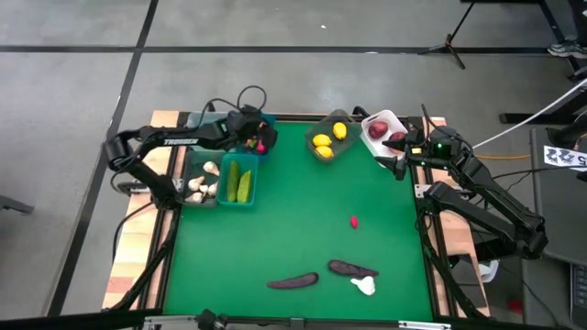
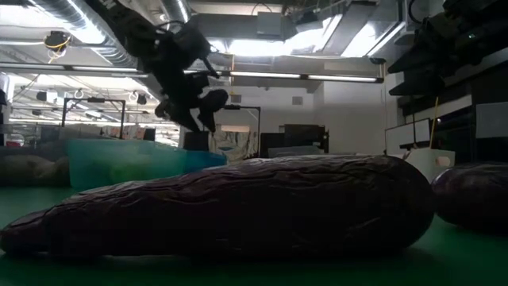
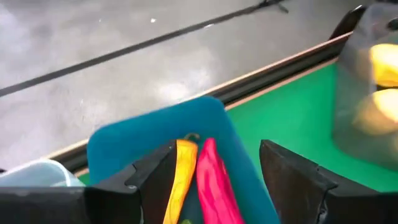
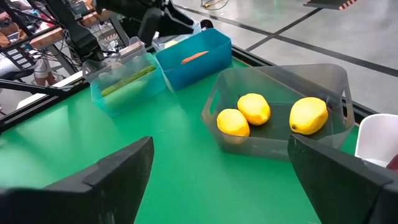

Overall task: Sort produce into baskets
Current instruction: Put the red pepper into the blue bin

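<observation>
My left gripper [image 3: 214, 186] hangs open above the blue basket [image 3: 124, 140] at the table's far left and holds nothing. A red-pink pepper [image 3: 214, 180] and a yellow-orange piece [image 3: 181, 177] lie in that basket below the fingers. In the high view the gripper [image 1: 257, 137] hides most of the basket. My right gripper [image 4: 224, 180] waits open at the far right [image 1: 396, 168], clear of the grey basket [image 4: 323, 78] with three lemons [image 4: 255, 107]. Two eggplants [image 1: 293, 280] [image 1: 351, 269], a garlic bulb [image 1: 364, 285] and a small red piece [image 1: 354, 221] lie on the green mat.
A green basket with cucumbers [image 1: 240, 181] and a clear basket with garlic bulbs [image 1: 204, 181] stand at the left. A white basket with red apples [image 1: 383, 128] is at the far right. An eggplant [image 2: 238, 206] fills the low view's foreground. The mat's middle is bare.
</observation>
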`<action>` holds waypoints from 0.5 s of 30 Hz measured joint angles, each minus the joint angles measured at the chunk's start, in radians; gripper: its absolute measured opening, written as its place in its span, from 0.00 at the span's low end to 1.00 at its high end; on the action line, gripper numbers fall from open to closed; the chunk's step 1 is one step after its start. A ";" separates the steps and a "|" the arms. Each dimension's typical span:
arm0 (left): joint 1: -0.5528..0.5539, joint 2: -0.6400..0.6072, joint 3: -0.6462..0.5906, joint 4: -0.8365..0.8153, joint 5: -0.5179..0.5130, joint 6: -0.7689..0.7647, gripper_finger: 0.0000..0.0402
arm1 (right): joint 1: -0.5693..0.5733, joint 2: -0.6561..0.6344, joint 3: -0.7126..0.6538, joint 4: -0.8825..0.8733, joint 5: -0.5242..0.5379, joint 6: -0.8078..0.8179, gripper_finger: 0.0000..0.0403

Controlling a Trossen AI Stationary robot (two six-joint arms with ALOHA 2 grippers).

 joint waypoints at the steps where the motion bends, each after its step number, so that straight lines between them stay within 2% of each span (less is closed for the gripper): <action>1: -0.004 -0.014 0.000 0.000 0.000 0.002 0.56 | 0.000 0.000 0.000 0.000 0.000 0.000 0.92; 7: -0.049 -0.101 0.000 0.001 -0.002 0.024 0.56 | 0.000 0.000 0.000 0.000 0.000 0.000 0.92; 15: -0.228 -0.135 0.001 0.078 0.016 0.107 0.56 | 0.000 0.000 0.000 0.000 0.000 0.000 0.92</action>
